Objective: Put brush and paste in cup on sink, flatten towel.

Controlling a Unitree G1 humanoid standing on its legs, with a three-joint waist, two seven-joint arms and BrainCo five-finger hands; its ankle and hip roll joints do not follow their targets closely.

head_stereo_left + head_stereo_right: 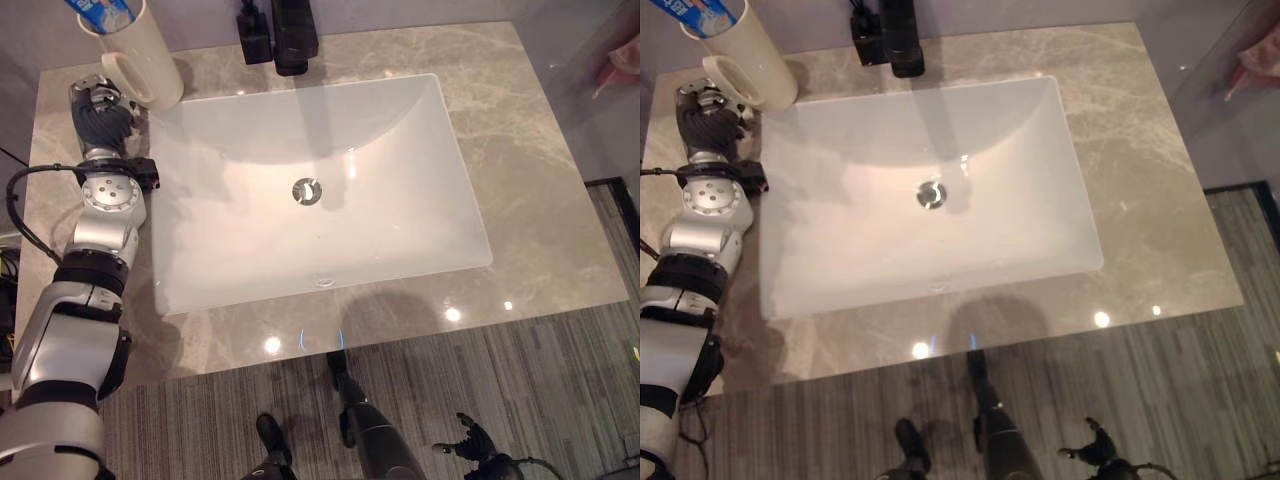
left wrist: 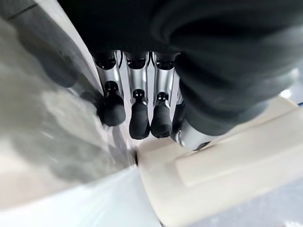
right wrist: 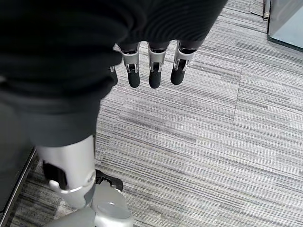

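A cream cup with a handle stands at the back left corner of the marble counter. The top of a blue and white paste tube sticks out of it. My left hand grips the cup by its handle. In the left wrist view its fingers are curled closed, with the dark tips down by the cup and the handle held. My right hand hangs low over the carpet, away from the counter, fingers relaxed and empty. A pink cloth-like thing shows at the far right edge.
A white rectangular sink with a metal drain fills the counter's middle. A black faucet stands behind it. Striped grey carpet lies in front of the counter.
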